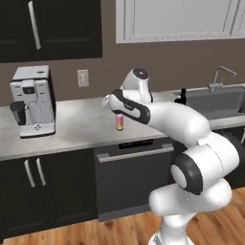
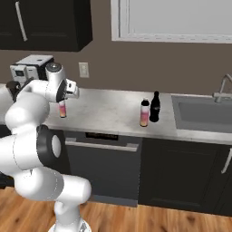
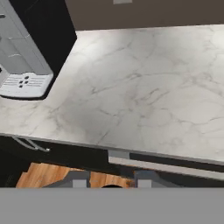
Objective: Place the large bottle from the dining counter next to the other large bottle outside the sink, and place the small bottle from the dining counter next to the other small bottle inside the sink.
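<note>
Nearest me the wooden floor (image 1: pixel 95 232) runs under the robot's base; above it stand the dark lower cabinets (image 1: pixel 48 191) and a dishwasher front (image 2: pixel 102 170) with a long grey handle, all beneath the marble worktop (image 3: pixel 144 87) along the wall.

The white arm bends up and forward over that front edge; its gripper (image 1: pixel 119 115) hangs above the worktop with the small bottle (image 1: pixel 119 122) under it; the bottle's orange-pink lower body shows below the hand, its long axis upright, top end hidden up inside the hand and base pointing down at the marble. From the right side the same bottle (image 2: pixel 62 109) hangs straight down beneath the gripper (image 2: pixel 63 102); the fingers appear clamped on its upper part, though they are mostly hidden by the hand; whether the base touches the marble or hangs just clear I cannot tell.

Further along the worktop to the right, well apart from the hand, the large bottle (image 2: pixel 144 113) stands upright, dark top upward, pink fading to yellow-orange at the foot; the all-black bottle (image 2: pixel 155 107) stands upright just beside it, a little further back and on the sink side, neck upward; both rest on the marble outside the sink (image 2: pixel 204 115), near its left rim.

At the left end of the worktop sits a grey coffee machine (image 1: pixel 32 101); behind everything rises the brown wall with a pale outlet plate (image 1: pixel 83 77), a faucet (image 1: pixel 219 79) behind the basin, dark upper cabinets (image 1: pixel 50 28) and a white-framed window (image 2: pixel 172 20).
</note>
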### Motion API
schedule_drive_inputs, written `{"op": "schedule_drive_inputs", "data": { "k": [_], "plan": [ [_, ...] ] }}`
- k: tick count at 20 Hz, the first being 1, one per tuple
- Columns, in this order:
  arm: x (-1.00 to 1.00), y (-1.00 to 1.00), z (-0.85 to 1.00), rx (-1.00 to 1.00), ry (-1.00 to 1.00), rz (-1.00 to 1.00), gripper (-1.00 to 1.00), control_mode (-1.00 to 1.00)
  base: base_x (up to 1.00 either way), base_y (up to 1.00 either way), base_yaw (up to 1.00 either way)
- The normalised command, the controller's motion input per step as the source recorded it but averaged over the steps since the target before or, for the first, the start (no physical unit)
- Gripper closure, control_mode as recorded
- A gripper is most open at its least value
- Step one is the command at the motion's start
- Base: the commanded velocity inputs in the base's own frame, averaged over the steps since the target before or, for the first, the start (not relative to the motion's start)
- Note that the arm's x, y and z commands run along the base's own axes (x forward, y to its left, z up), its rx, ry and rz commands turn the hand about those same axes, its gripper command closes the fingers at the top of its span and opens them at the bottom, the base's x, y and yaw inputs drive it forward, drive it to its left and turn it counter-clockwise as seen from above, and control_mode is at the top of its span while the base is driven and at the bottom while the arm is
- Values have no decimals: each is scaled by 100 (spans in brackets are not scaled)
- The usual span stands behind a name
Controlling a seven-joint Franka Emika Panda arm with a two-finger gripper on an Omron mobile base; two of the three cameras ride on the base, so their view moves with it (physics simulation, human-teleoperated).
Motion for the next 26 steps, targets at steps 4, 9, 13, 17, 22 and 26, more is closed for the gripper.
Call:
{"op": "schedule_drive_inputs", "data": {
  "k": [4, 9, 13, 17, 22, 26],
  "plan": [
    [0, 0, 0, 0, 0, 0, 100, 100, -98, -55, -1],
    [0, 0, 0, 0, 0, 0, 100, 100, -46, -74, 0],
    [0, 0, 0, 0, 0, 0, 100, 100, 9, -87, 0],
    [0, 0, 0, 0, 0, 0, 100, 100, 56, -90, 2],
    [0, 0, 0, 0, 0, 0, 100, 100, -10, -84, 2],
    [0, 0, 0, 0, 0, 0, 100, 100, -39, -82, 0]
  ]
}}
